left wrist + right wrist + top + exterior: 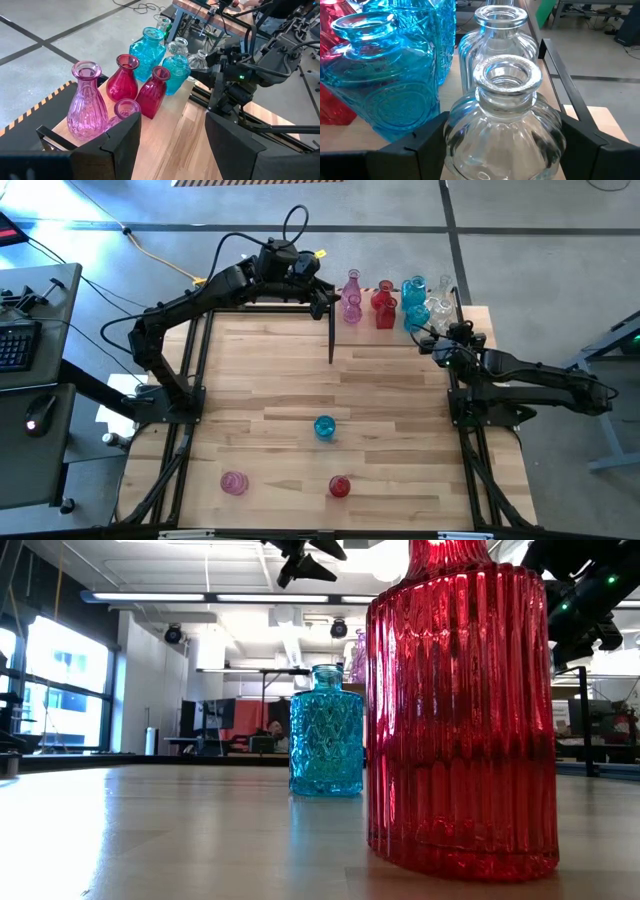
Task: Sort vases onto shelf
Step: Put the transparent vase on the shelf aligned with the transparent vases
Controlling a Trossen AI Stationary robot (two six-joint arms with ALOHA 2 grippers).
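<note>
Your right end effector looks clamped on a clear vase standing on the shelf, so let go and back out cleanly; the left end effector hangs apart and empty beside two pink, two red, two blue and three clear vases there, while one blue vase, one pink vase and one red vase wait on the surface.

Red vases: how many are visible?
3 red vases. Two stand together at the table's far edge, between pink vases and blue vases; one stands alone near the front. More may be hidden.

Bright, even overhead light; window glare at left, and the near red vase looms blurred.
</note>
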